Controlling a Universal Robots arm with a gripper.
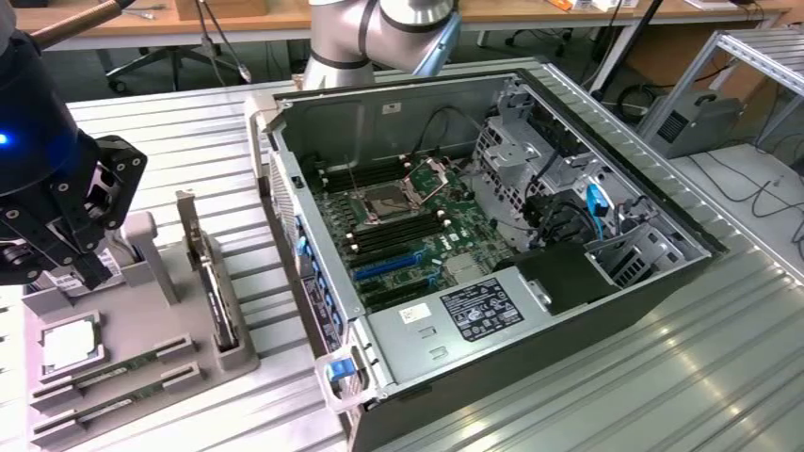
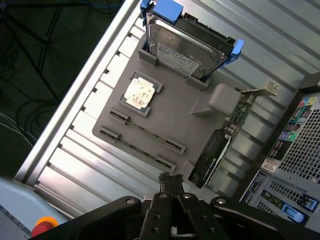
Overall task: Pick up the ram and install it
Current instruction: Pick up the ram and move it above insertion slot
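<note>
On a ribbed metal table (image 1: 628,395), a grey tray (image 1: 239,358) sits at the exterior view's left. Closest to the onlooker, a ram stick (image 1: 113,407) lies flat in its end holders. A second ram stick (image 1: 120,369) lies parallel just behind it, and neither has been lifted. Behind them, a square processor chip (image 1: 70,344) rests in its recess. Above that part of the tray hangs the black gripper (image 1: 90,273), clear of the parts below. In the wrist view, the gripper (image 2: 169,179) has its two fingers drawn together at the tips with nothing held between them. There the tips line up near one end of a ram stick (image 2: 135,148), with the other stick (image 2: 147,131) alongside it. Farther along the tray, a silver hard drive (image 2: 185,42) with blue side rails stands in its holder, and a dark expansion card (image 1: 207,282) stands upright on the tray's side nearest the computer. Beside the tray, toward the exterior view's right, an open computer case (image 1: 364,113) lies on its side. It shows a green motherboard (image 1: 402,235) with dark memory slots on either side of the processor socket (image 1: 383,201). Behind the case rises the grey robot arm (image 1: 377,28), and workbenches line the back of the room.
</note>
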